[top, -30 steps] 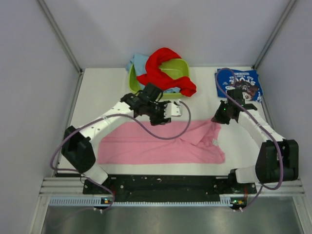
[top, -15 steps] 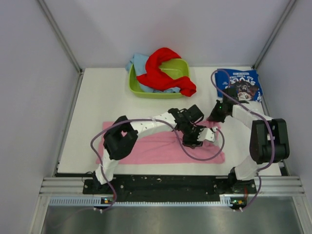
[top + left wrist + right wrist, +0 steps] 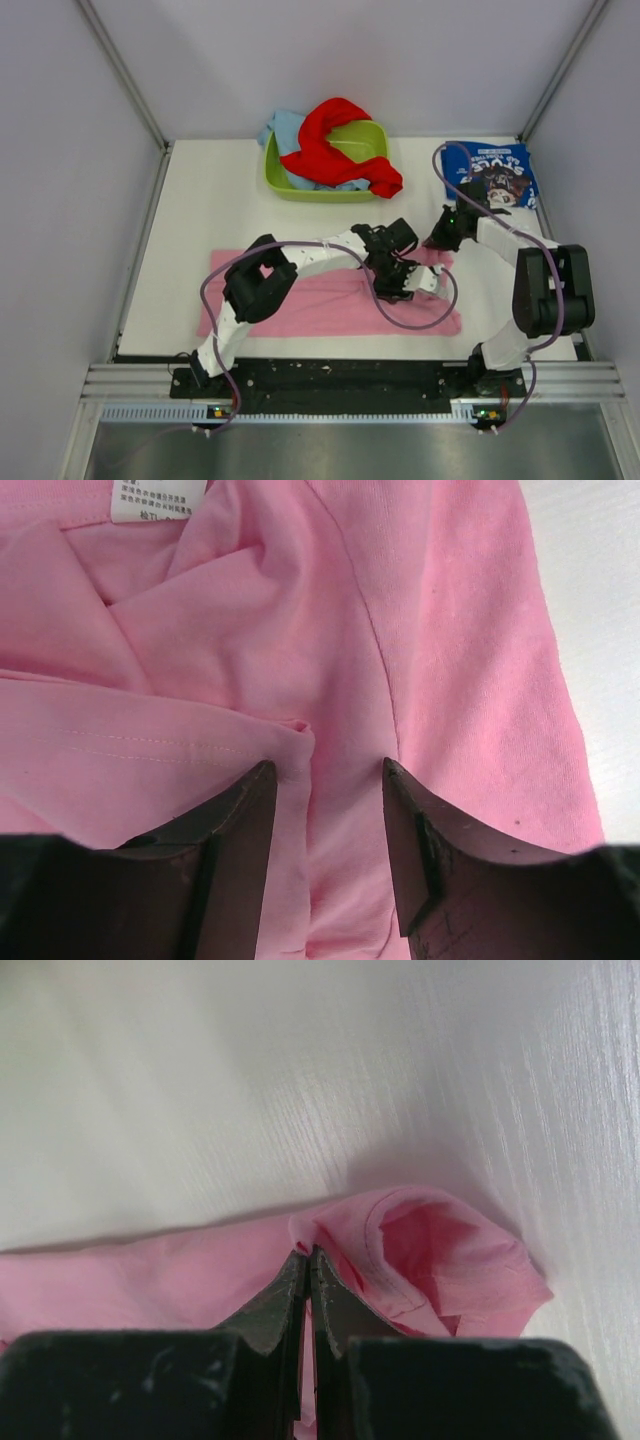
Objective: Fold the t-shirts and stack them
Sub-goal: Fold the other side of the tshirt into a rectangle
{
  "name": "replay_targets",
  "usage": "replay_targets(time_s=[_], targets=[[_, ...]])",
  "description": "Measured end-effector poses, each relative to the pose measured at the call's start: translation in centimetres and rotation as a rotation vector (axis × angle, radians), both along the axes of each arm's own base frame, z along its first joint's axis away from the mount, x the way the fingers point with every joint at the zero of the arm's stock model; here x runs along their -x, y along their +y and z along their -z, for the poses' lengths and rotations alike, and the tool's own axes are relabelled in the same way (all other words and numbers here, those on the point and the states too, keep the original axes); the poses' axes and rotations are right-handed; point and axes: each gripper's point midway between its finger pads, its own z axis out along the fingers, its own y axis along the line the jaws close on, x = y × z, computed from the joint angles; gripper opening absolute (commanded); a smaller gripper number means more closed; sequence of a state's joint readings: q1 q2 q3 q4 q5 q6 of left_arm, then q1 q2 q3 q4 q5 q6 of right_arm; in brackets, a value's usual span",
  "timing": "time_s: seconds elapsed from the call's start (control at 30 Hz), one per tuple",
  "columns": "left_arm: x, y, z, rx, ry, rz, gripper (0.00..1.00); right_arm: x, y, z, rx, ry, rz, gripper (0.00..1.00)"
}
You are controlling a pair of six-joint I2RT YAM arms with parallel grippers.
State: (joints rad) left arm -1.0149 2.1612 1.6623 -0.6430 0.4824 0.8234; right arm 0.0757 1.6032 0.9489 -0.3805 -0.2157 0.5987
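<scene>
The pink t-shirt [image 3: 300,300] lies spread across the near middle of the table. My left gripper [image 3: 392,290] is open, low over its right part; in the left wrist view its fingers straddle a pink fold [image 3: 325,780] below the collar label [image 3: 155,500]. My right gripper [image 3: 438,243] is shut on the shirt's far right edge; the right wrist view shows pink cloth [image 3: 420,1250] pinched at the fingertips [image 3: 307,1255]. The navy printed t-shirt [image 3: 500,172] lies folded at the far right. The red t-shirt [image 3: 335,145] and the light blue one [image 3: 285,128] hang over the tub.
A lime green tub [image 3: 370,140] stands at the far middle holding the red and light blue shirts. White walls and metal posts close in the table on three sides. The arm bases sit on a black rail [image 3: 340,378] at the near edge.
My left arm swung from beside the tub down and right onto the pink shirt's right part. My right gripper moved slightly left and down and now pinches the shirt's far right edge.
</scene>
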Motion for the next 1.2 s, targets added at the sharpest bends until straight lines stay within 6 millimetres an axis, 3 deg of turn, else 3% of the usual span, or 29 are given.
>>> replay_targets(time_s=[0.1,0.2,0.4,0.7,0.9,1.2], targets=[[-0.1,-0.2,-0.3,0.01,-0.004,0.014,0.53,0.6,-0.1,0.2,0.001,0.007,0.0,0.0],[0.1,-0.3,-1.0,0.027,0.026,0.025,0.45,0.8,-0.1,0.1,0.002,0.007,-0.001,0.0],[-0.8,-1.4,-2.7,0.089,0.048,0.014,0.41,0.7,-0.1,-0.4,0.002,-0.012,-0.002,0.0],[-0.6,-1.4,-0.9,0.057,0.068,0.014,0.43,0.6,-0.1,-0.8,0.005,-0.025,-0.001,0.0],[-0.5,-1.4,0.7,0.01,0.047,-0.005,0.29,0.7,-0.2,-0.7,0.005,-0.024,-0.002,0.0],[-0.8,-1.8,0.7,0.015,0.038,-0.032,0.33,0.9,-0.2,-1.1,0.01,-0.037,-0.011,0.0]])
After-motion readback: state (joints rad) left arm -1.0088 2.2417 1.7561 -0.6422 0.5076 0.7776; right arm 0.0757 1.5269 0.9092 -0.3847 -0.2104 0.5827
